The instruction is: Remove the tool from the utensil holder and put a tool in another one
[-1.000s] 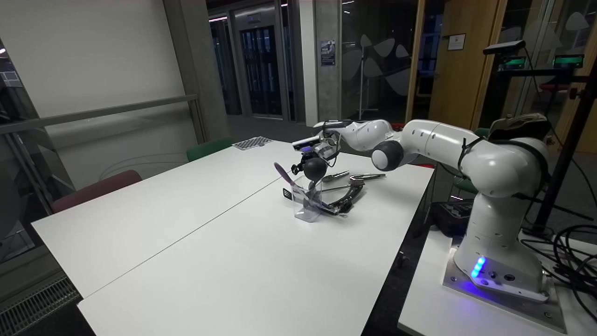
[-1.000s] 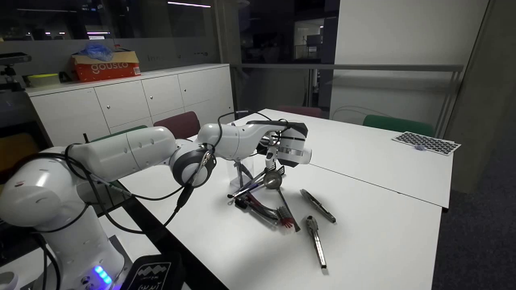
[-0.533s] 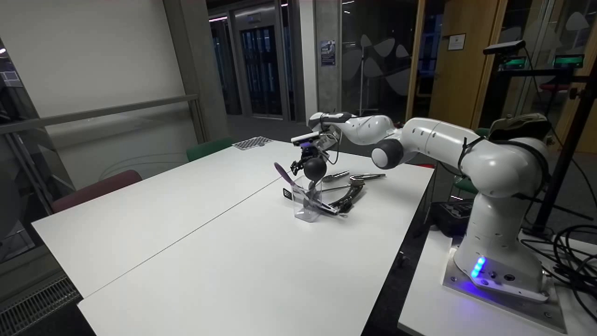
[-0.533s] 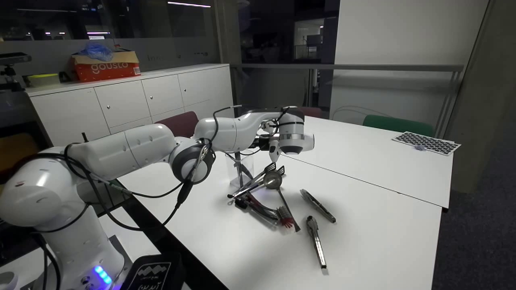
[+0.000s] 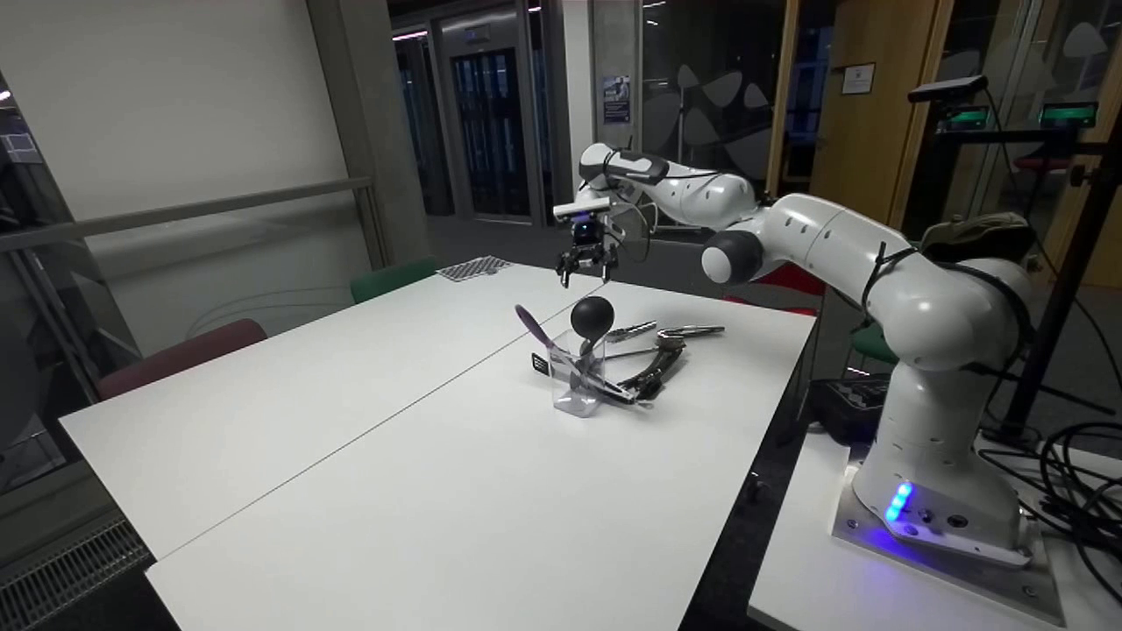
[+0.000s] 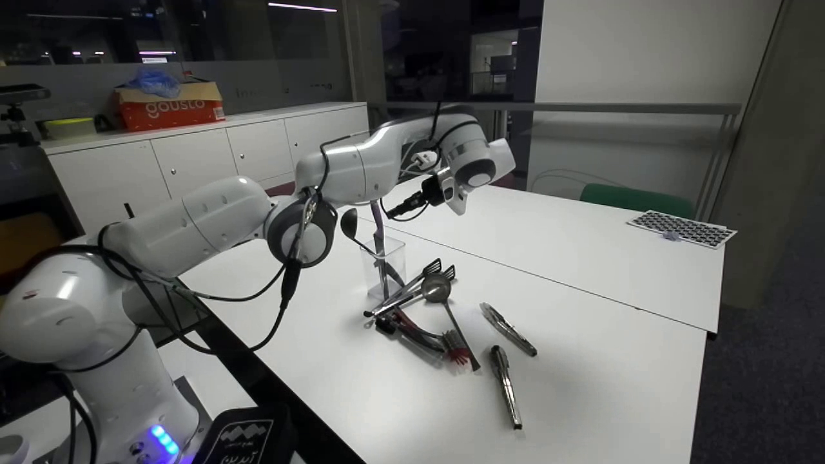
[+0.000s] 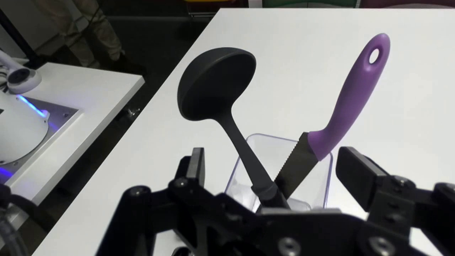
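Note:
The utensil holder shows as a clear, square-sided plastic cup [image 7: 330, 174], upright on the table in both exterior views [image 5: 574, 405] [image 6: 372, 278]. A black ladle [image 7: 217, 85] and a purple-handled serrated knife [image 7: 355, 96] lean in it, heads and handle up. The ladle [image 5: 592, 317] and knife [image 5: 531, 324] also show in an exterior view. My gripper [image 7: 272, 161] is open and empty, its fingers wide apart. In an exterior view the gripper [image 5: 585, 272] hangs above and beyond the holder, touching nothing. The fingers also show in an exterior view [image 6: 401, 210].
Loose utensils lie beside the holder: slotted spatulas [image 6: 430, 268], a metal ladle-like tool [image 6: 436, 288], a red-bristled brush [image 6: 456, 351] and two metal tong-like tools [image 6: 509, 330] [image 6: 506, 390]. A checkered board [image 6: 682, 229] lies at the table's far side.
The arm and gripper have risen and drawn back from the ladle. The ladle's head now shows free of the gripper in both exterior views. The holder and utensils have not moved.

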You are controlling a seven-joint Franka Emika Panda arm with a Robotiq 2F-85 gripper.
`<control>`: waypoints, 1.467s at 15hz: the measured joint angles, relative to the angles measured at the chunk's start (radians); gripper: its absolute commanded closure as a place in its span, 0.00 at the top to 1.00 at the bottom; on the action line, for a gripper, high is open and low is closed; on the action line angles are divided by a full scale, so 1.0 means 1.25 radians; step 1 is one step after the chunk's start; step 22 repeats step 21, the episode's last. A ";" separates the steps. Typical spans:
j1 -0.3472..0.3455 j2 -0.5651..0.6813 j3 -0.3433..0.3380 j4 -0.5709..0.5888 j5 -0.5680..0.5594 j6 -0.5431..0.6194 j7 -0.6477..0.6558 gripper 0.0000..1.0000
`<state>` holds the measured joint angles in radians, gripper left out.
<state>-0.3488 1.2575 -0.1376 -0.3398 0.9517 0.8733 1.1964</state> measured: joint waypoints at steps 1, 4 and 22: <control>-0.001 -0.024 -0.017 0.000 -0.020 -0.001 -0.016 1.00; -0.008 -0.092 -0.076 0.000 -0.089 -0.001 -0.077 1.00; -0.099 -0.114 -0.225 -0.018 -0.220 0.435 -0.403 1.00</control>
